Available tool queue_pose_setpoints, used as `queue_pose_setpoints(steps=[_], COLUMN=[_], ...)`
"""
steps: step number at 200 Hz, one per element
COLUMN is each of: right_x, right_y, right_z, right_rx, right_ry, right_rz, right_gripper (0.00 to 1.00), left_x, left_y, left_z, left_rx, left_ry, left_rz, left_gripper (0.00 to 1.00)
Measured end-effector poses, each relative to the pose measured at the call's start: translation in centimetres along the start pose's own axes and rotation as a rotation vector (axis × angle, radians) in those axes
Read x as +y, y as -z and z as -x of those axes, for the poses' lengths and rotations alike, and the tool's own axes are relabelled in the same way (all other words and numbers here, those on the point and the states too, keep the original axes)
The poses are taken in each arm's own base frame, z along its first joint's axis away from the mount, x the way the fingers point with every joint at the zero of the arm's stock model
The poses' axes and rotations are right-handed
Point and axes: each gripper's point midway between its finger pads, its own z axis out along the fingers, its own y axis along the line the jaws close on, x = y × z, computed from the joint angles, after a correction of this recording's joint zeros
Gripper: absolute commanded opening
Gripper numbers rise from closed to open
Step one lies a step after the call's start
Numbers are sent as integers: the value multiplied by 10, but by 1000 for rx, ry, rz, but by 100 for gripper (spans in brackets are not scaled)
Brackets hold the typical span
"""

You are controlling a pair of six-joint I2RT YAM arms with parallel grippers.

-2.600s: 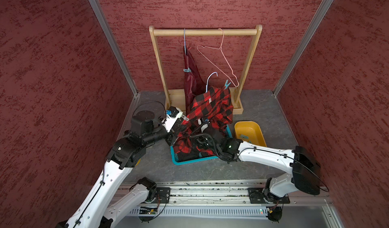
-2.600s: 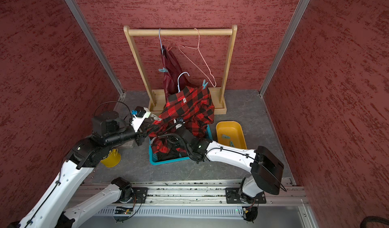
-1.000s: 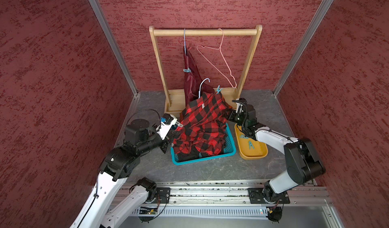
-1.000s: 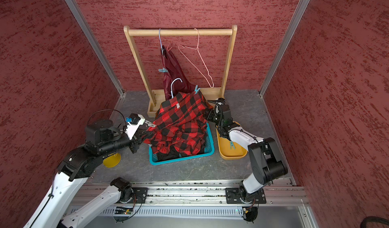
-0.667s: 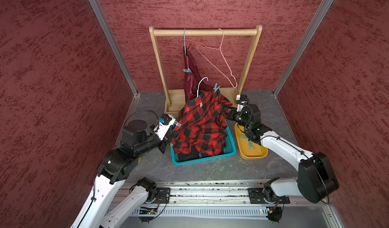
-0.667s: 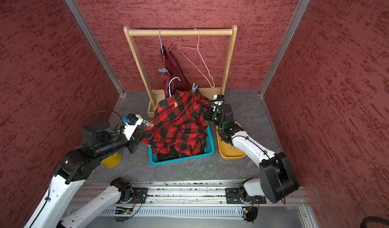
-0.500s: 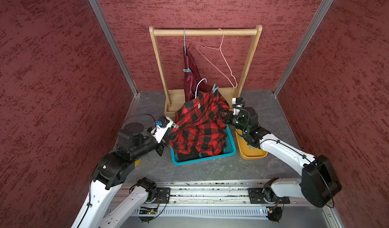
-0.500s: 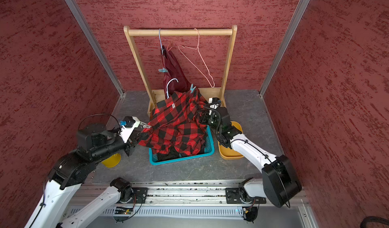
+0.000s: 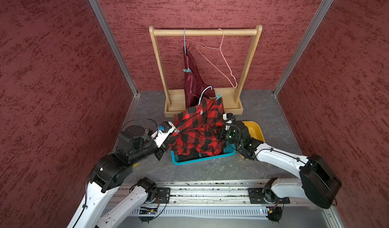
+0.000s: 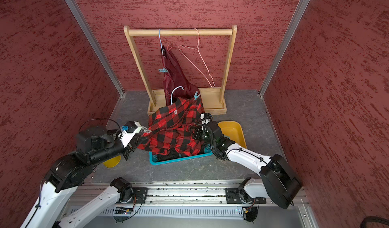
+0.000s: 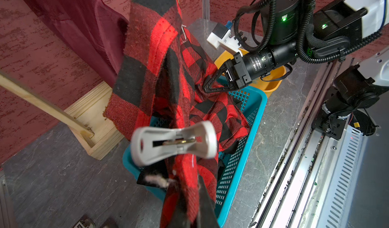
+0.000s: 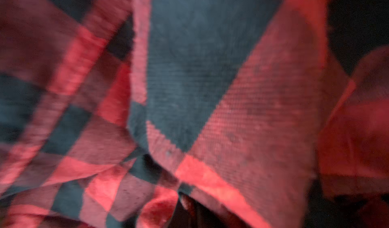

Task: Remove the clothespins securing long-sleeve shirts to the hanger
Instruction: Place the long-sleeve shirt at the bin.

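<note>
The red-and-black plaid flannel shirt [image 9: 197, 128] lay draped over the teal plastic mesh basket [image 9: 189, 161] on the grey desk [image 9: 147, 102]. The left claw [image 11: 187, 201], pressed together, pinched its hem. Only the left wrist view showed plainly the white plastic clothespin [image 11: 172, 142] clipped just beyond, and the right claw [image 11: 207, 87], pressed together against the plaid. The right wrist view showed only blurred cloth.

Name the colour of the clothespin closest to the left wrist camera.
White; the clothespin on the plaid shirt shows best in the left wrist view.
</note>
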Motion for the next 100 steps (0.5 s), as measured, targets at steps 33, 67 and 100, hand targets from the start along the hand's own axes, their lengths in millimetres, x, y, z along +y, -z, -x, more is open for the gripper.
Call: queue_pose_setpoints(steps=[33, 67, 100], right_x=[-34, -49, -41], right_y=[-21, -36, -30], right_z=[-18, -25, -18], right_rx=[26, 34, 10], right_ry=[-46, -86, -90], right_rz=[-65, -84, -74], right_gripper=[0, 0, 39], left_x=[-7, -12, -16], left_y=[-12, -27, -36], left_z=[-10, -25, -35], left_rx=[41, 96, 128], left_ry=[-18, -24, -37], left_rz=[-37, -62, -68], left_gripper=[0, 0, 0])
